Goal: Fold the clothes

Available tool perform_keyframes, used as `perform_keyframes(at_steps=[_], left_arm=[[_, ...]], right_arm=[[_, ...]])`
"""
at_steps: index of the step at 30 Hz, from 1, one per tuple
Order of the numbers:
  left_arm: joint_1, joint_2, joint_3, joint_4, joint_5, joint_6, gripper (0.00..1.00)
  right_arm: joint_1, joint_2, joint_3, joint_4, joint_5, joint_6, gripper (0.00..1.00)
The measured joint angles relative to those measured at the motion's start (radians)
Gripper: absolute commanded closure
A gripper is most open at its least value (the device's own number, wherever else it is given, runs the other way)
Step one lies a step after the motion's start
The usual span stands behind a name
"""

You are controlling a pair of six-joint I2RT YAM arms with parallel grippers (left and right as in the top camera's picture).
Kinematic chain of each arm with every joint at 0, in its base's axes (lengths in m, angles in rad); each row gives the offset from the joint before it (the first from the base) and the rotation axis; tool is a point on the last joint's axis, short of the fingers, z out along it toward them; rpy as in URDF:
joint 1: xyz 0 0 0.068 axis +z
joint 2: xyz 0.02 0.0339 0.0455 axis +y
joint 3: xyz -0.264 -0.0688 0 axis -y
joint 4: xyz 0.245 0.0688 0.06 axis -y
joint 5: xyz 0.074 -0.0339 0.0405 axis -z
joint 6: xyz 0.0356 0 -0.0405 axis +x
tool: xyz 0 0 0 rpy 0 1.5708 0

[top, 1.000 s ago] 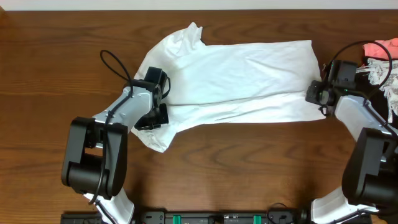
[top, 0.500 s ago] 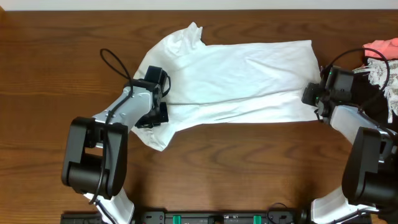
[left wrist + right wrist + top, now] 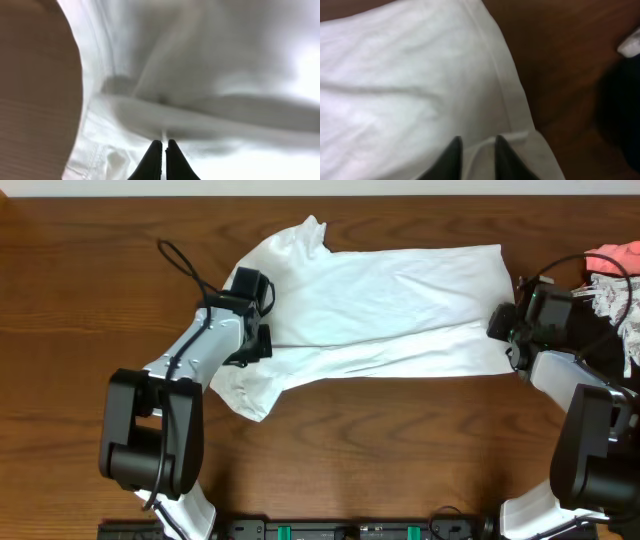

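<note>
T-shirt (image 3: 380, 300) mid-frame looks thin, floppy, light; best grab at hem/corners. Left hand (image 3: 164, 143) pressed together; right hand (image 3: 478, 141) spread over hem.

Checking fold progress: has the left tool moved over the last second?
Yes. In the overhead view the left tool, shut on the T-shirt, has moved toward the far edge of the table.

One white T-shirt (image 3: 380, 305). One wooden counter (image 3: 400, 460). Two robot arms, each with one two-fingered claw: left claw (image 3: 164, 145), right claw (image 3: 478, 142). One heap of pink and patterned cloth (image 3: 612, 265), upper right of the frame. One black cable loop (image 3: 178, 265), upper left.
</note>
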State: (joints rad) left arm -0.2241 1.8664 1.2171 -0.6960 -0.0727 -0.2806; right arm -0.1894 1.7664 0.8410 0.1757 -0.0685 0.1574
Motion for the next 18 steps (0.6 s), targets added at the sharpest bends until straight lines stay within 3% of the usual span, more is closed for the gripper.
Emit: perform_keyframes(at_steps=[2, 4, 7, 11, 14, 16, 18], left_arm=[[0.002, 0.000, 0.029, -0.003, -0.003, 0.001, 0.93], [0.005, -0.006, 0.045, -0.004, -0.003, 0.002, 0.93], [0.008, -0.045, 0.055, -0.012, -0.006, 0.003, 0.83], [0.008, -0.150, 0.058, -0.045, -0.005, -0.011, 0.83], [0.008, -0.222, 0.063, -0.076, 0.014, -0.018, 0.83], [0.008, -0.253, 0.065, -0.098, 0.023, -0.027, 0.91], [0.008, -0.265, 0.066, -0.117, 0.029, -0.034, 0.94]], right_arm=[[0.000, 0.000, 0.002, 0.035, -0.039, -0.025, 0.31], [0.000, 0.000, 0.013, 0.015, -0.074, -0.036, 0.28], [0.000, 0.000, 0.075, -0.115, -0.132, -0.061, 0.27], [0.010, 0.003, 0.242, -0.356, -0.191, -0.095, 0.45], [0.038, 0.003, 0.362, -0.537, -0.210, -0.118, 0.83], [0.077, 0.003, 0.437, -0.668, -0.216, -0.134, 0.99], [0.129, 0.003, 0.491, -0.769, -0.224, -0.143, 0.99]])
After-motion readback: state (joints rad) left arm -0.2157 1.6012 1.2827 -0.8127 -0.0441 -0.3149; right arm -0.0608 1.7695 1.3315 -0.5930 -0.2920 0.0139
